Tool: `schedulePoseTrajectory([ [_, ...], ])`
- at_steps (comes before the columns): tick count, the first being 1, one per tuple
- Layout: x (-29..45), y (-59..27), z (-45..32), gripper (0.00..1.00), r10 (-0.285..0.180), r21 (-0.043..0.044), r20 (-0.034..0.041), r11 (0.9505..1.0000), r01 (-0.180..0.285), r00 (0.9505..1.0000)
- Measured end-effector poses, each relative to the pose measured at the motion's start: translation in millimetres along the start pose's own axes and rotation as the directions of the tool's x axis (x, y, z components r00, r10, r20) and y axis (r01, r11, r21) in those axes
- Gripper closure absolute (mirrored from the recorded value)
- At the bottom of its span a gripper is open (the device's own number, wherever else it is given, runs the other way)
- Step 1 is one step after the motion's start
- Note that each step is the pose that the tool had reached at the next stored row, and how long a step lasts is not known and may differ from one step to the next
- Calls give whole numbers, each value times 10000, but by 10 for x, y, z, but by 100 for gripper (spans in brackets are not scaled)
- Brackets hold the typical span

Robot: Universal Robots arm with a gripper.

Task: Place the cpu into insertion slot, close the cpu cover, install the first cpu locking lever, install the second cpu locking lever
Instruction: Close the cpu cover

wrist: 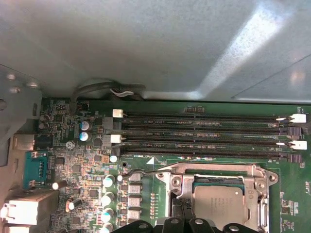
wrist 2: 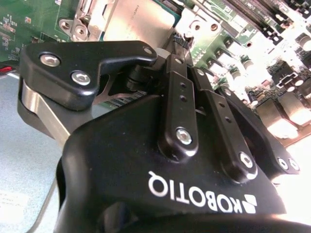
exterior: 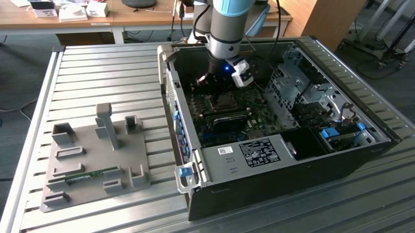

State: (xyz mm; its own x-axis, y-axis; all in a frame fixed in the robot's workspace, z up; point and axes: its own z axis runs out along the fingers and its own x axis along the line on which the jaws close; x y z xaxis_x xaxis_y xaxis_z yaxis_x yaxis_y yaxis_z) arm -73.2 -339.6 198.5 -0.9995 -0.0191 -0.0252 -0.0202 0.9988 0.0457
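Black gripper (wrist 2: 187, 68), claw closed and empty, hangs over the socket (exterior: 226, 101) just above mid-frame in the exterior view. The cpu (wrist: 217, 206) is seated and the cpu cover (wrist: 214, 170) is down. Locking the lever (wrist: 141, 173) looks like the current step, and it demands precise contact.

1 PC case (exterior: 272, 170), 1 motherboard (wrist: 73, 165), 4 RAM slots (wrist: 204, 131) (2 w/ white end latches, 2 w/ black), 1 cpu (wrist: 218, 204), 1 cpu cover (wrist: 214, 170), 1 grey fixture plate (exterior: 91, 165) by the table (exterior: 97, 73) edge, 1 arm (exterior: 230, 19).
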Motion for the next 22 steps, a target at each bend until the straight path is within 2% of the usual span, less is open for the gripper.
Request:
schedulePoseTrajectory([
  [22, 0, -1, 14, 89, 0, 0, 0, 10000, 0, 10000],
])
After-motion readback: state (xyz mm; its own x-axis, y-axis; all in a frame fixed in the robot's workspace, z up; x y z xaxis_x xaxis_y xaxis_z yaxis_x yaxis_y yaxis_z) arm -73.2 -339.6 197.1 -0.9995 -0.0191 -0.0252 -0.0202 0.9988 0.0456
